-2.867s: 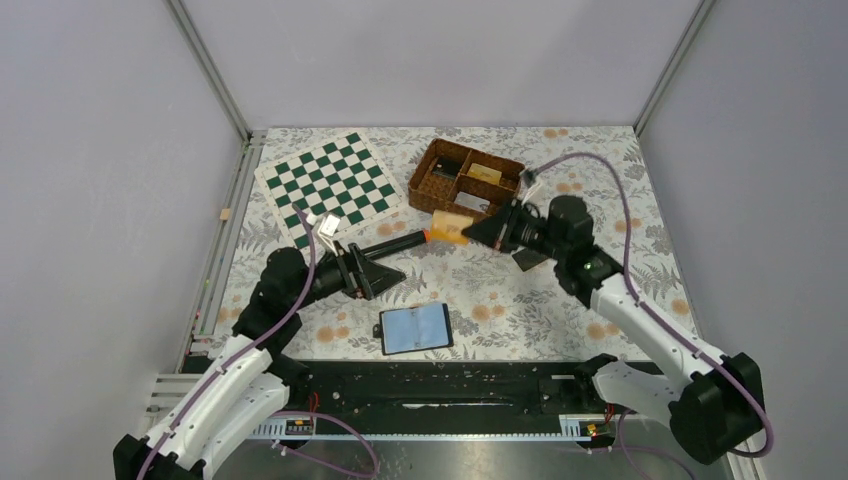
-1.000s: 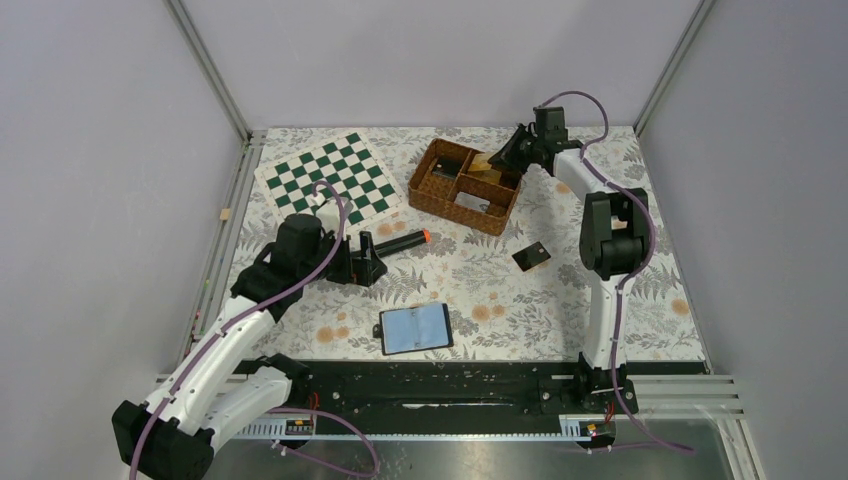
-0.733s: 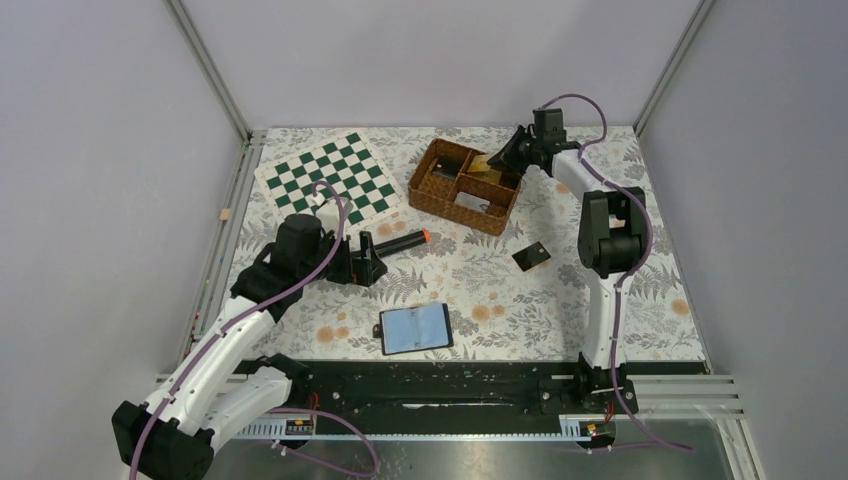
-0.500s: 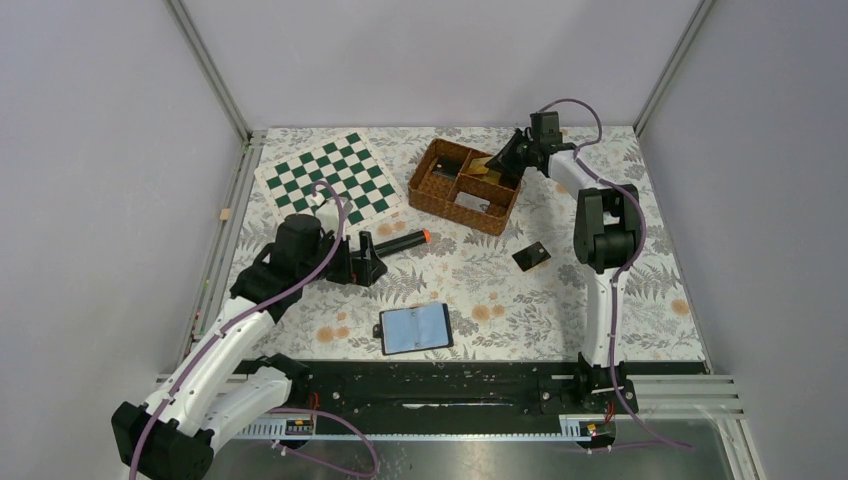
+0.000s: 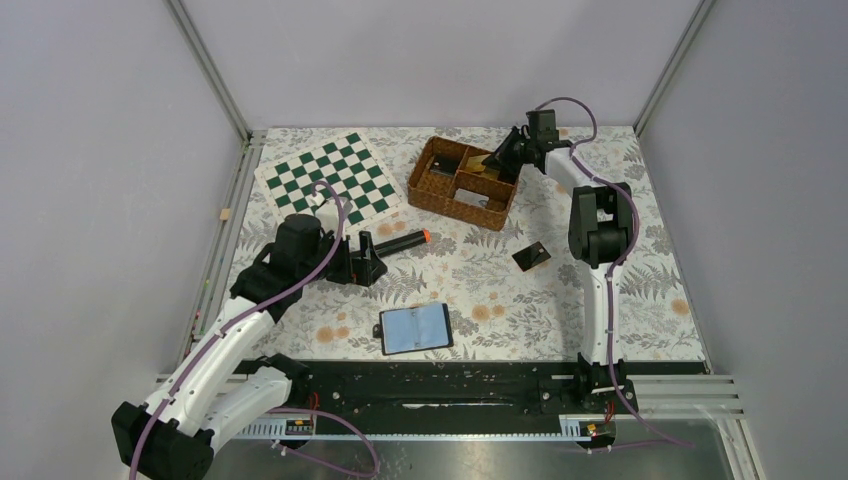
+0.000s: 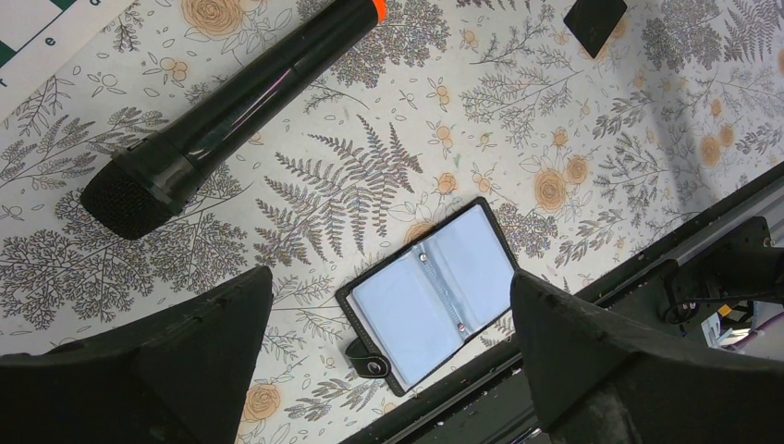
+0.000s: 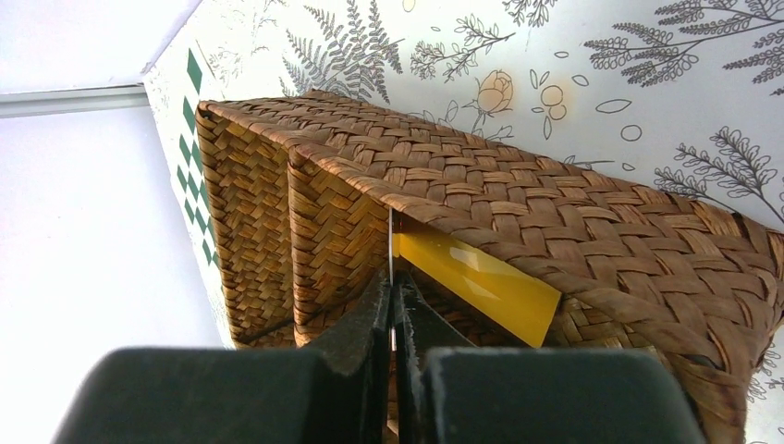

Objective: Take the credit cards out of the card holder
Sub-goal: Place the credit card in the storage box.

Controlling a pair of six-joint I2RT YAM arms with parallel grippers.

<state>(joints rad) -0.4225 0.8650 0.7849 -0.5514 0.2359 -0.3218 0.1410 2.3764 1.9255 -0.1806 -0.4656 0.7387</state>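
The card holder lies open and flat near the front edge, its blue-grey panels up; it also shows in the left wrist view. My left gripper is open and empty, hovering behind it. A dark card lies on the table; it also shows in the left wrist view. My right gripper is shut on a thin card seen edge-on over the wicker basket's far right compartment. An orange-yellow card shows in that compartment, also in the top view.
The brown wicker basket stands at the back centre, a dark item in its left compartment. A black microphone with an orange tip lies beside my left gripper. A green-and-white chessboard lies at the back left. Metal rails border the table.
My right arm swung from mid-table to the basket with the orange-yellow card, then edged a little further left over it. My left arm shifted slightly at first, then stayed still.
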